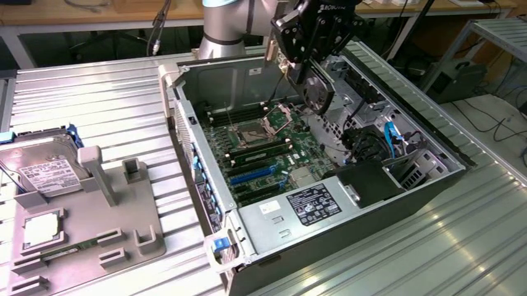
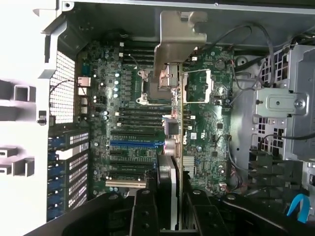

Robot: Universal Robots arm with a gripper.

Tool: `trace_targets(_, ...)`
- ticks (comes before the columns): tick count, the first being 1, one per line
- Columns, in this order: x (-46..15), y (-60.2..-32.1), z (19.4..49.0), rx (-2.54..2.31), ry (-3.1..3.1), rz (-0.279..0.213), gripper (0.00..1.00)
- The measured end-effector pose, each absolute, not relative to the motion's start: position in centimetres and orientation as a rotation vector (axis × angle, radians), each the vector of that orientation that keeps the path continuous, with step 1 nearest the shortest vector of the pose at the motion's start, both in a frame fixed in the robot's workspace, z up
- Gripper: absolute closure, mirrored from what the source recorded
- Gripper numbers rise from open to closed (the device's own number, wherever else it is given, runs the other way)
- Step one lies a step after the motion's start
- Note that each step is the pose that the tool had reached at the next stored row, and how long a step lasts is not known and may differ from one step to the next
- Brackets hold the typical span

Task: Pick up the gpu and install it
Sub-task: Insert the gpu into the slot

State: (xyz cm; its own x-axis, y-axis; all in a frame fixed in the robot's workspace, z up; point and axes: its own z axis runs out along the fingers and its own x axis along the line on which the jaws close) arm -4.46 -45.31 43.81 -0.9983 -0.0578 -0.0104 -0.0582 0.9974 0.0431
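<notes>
Gripping the graphics card [image 1: 317,92] between the closed fingers of the gripper [image 1: 307,66]. Hanging on edge over the open computer case [image 1: 329,246], above the motherboard [image 1: 263,154], near the processor socket. Thin and flat, green-boarded, with a black cooler face and a narrow silver bracket [image 2: 179,39] at one end.

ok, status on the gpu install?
Jaws shut on the gpu, card hanging on edge. Gripper above the open case, over the motherboard. Card not in a slot yet. Nothing visible between card and board.
</notes>
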Motion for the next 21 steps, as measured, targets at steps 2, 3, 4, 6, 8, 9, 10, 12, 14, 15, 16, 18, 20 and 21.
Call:
trace_targets(2,-4.46,-45.31,43.81,-0.14,3.129,0.068,0.72)
trace_targets(3,-4.46,-45.34,43.8,-0.153,3.129,0.069,0.72)
trace_targets(4,-4.46,-45.35,43.79,-0.161,3.128,0.069,0.72)
trace_targets(6,-4.46,-45.37,43.81,-0.191,3.127,0.07,0.72)
trace_targets(8,-4.46,-45.39,43.8,-0.23,3.125,0.071,0.72)
trace_targets(9,-4.46,-45.4,43.81,-0.264,3.123,0.071,0.72)
trace_targets(10,-4.46,-45.4,43.8,-0.291,3.121,0.071,0.72)
trace_targets(12,-4.46,-45.4,43.81,-0.345,3.116,0.071,0.72)
trace_targets(14,-4.46,-45.4,43.8,-0.386,3.112,0.071,0.72)
trace_targets(15,-4.46,-45.4,43.81,-0.403,3.11,0.071,0.72)
trace_targets(16,-4.46,-45.41,43.81,-0.43,3.107,0.071,0.72)
trace_targets(18,-4.46,-45.41,43.8,-0.466,3.102,0.071,0.72)
trace_targets(20,-4.46,-45.41,43.8,-0.502,3.097,0.072,0.72)
trace_targets(21,-4.46,-45.41,43.8,-0.522,3.094,0.072,0.72)
